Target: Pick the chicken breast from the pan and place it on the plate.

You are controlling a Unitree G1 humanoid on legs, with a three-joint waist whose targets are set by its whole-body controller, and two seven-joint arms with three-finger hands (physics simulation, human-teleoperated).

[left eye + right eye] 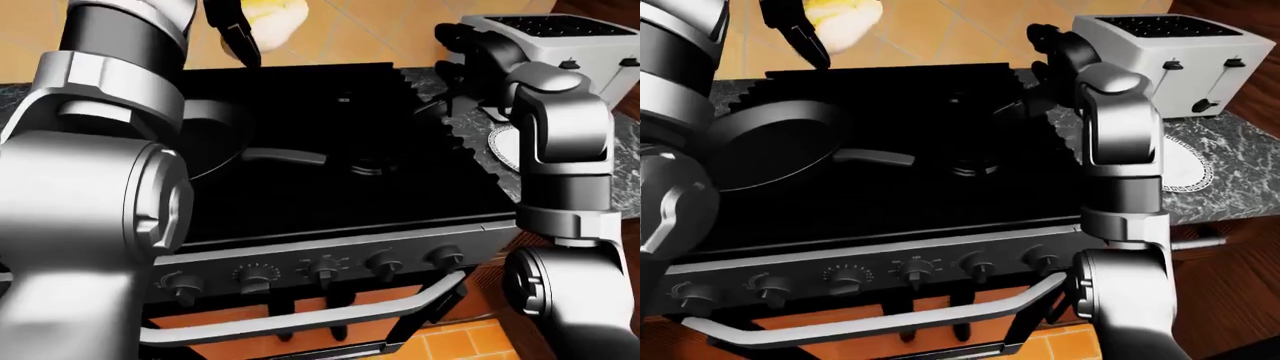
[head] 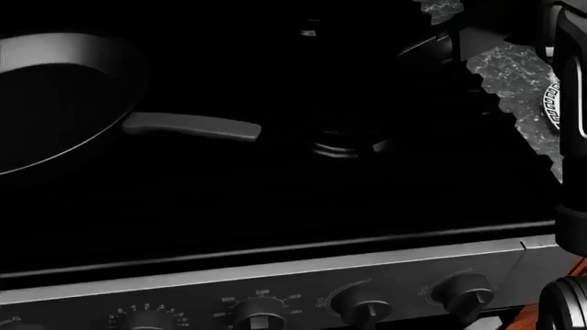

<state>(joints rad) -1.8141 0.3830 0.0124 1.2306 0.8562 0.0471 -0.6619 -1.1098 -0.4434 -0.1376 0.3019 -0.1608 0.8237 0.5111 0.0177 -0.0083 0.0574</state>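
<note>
Pale golden chicken breast (image 1: 843, 20), partly cropped

Pale-yellow chicken breast (image 1: 843, 19), black pan (image 1: 770, 142), seemingly white patterned-rim plate (image 1: 1185, 166).

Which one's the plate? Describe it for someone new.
Find the black stove, then the grey marble counter at its right in the right-eye view. The plate lies flat there, below the white toaster: round, white, with a dark patterned rim.

On the stove (image 1: 920, 187), the pan (image 1: 770, 142) is set at its left; the plate (image 1: 1185, 169) and toaster (image 1: 1170, 56) are placed right of it — on the counter (image 1: 1240, 172).
</note>
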